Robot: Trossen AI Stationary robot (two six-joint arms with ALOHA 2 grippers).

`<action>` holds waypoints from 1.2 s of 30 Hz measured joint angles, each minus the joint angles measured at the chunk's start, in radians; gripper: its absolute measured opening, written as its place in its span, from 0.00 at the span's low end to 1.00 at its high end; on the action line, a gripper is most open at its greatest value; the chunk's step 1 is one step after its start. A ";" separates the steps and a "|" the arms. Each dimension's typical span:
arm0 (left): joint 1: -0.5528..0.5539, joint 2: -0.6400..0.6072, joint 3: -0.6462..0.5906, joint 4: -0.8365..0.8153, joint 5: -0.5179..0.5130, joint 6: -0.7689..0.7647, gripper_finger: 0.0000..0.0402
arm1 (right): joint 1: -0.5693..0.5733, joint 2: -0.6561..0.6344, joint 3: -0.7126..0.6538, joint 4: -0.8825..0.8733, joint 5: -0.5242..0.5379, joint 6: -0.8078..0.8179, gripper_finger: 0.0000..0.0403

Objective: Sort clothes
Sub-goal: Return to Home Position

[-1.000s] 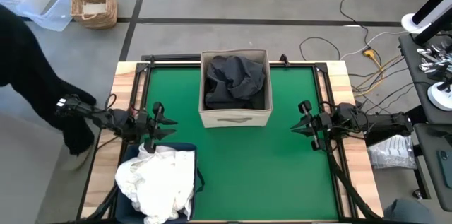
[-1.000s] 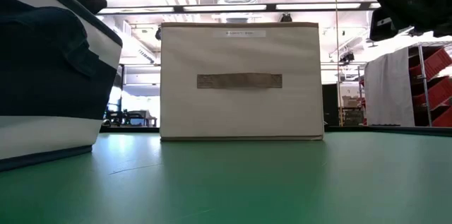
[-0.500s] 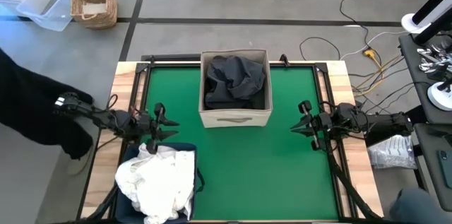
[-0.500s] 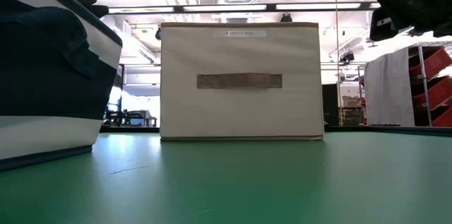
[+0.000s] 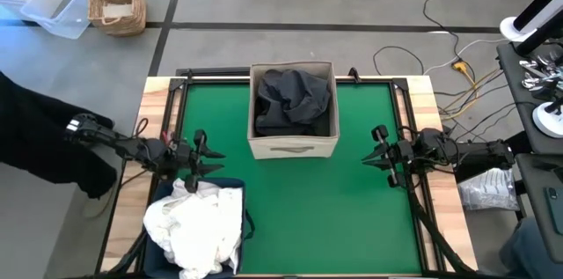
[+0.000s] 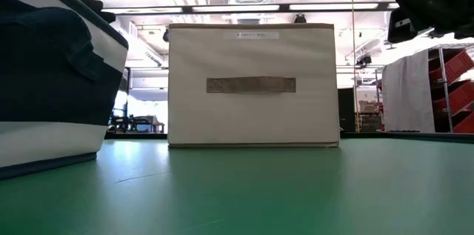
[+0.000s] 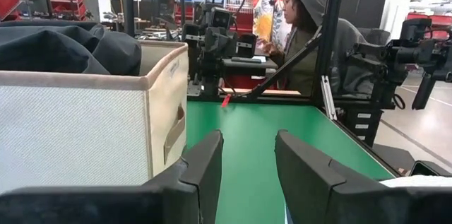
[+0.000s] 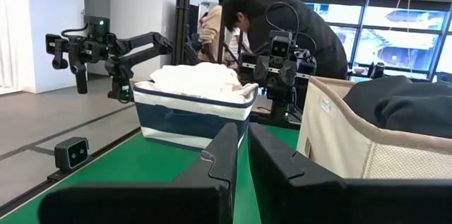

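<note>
Dark grey and black clothes (image 5: pixel 293 101) lie heaped in the beige fabric box (image 5: pixel 293 147) at the middle of the table's far half. They also show in the left wrist view as dark clothes (image 7: pixel 63 44). White clothes (image 5: pixel 195 224) are piled in the navy bin (image 5: pixel 242 193) at the near left, and over its rim as white clothes (image 8: pixel 198 79). My left gripper (image 5: pixel 215 157) hovers open just beyond the bin's far edge, pointing right. My right gripper (image 5: pixel 365 159) hangs shut over the table's right side, pointing left. Neither touches anything.
A person in dark clothing (image 5: pixel 35 138) stands at the table's left edge, beside my left arm. Another person in a grey hood (image 7: pixel 311 33) is beyond the right side. Bare green mat (image 5: pixel 308 217) lies between bin, box and right gripper. A wicker basket (image 5: pixel 116 2) stands on the floor.
The person at the table's left edge has shifted. My left arm has sunk slightly; my right arm and all the clothes have kept still.
</note>
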 joint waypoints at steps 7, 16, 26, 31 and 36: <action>0.000 0.021 0.000 0.000 0.000 0.000 0.28 | 0.000 0.000 0.000 0.000 0.000 0.000 0.07; 0.000 0.046 0.000 0.000 0.000 0.000 0.28 | 0.000 0.000 0.000 0.000 0.000 0.000 0.07; 0.000 0.067 0.000 0.000 0.000 0.000 0.28 | 0.000 0.000 0.000 0.000 0.000 0.000 0.07; 0.000 0.074 0.000 0.000 0.000 0.000 0.28 | 0.000 0.000 0.000 0.000 0.000 0.000 0.07; 0.000 0.079 0.000 0.001 0.000 0.000 0.28 | 0.000 0.000 0.000 0.000 0.000 0.000 0.07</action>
